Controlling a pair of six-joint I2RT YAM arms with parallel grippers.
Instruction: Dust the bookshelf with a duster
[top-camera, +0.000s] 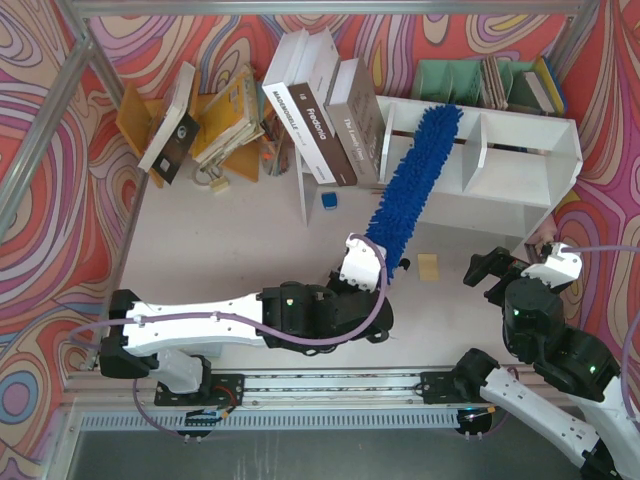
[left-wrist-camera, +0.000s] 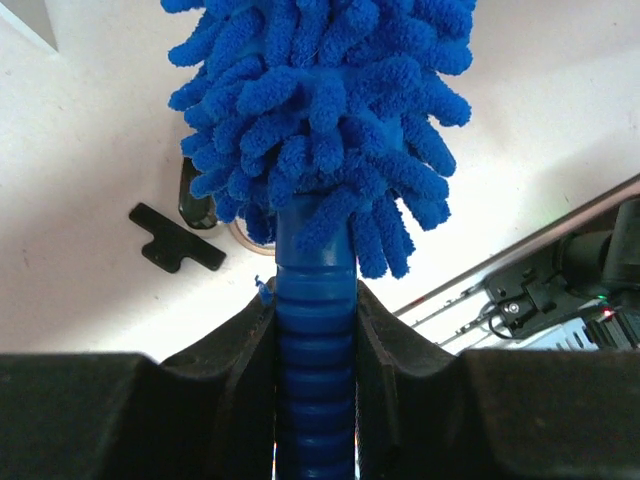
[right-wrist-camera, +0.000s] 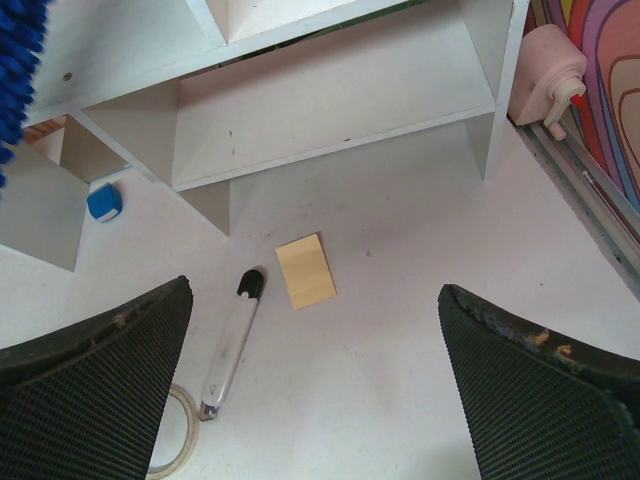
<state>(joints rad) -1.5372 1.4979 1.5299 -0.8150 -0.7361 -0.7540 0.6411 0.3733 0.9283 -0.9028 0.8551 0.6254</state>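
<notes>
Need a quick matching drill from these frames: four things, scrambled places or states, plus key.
1. fluffy bright-blue microfibre duster
2. pale yellow square sticky-note pad
3. black-and-white utility knife
4. right gripper

A. open, holding nothing
B. lying between the pad and a clear tape roll
C. ribbed handle clamped in the left gripper
D. flat on the table, in front of the white wooden bookshelf

Pairs: 1-C, 2-D, 3-B, 4-A

The white table (top-camera: 200, 250) is closed in by walls (top-camera: 40, 300) covered with red, pink and yellow swirls. A grey metal bar (top-camera: 330, 7) is seen on top.
</notes>
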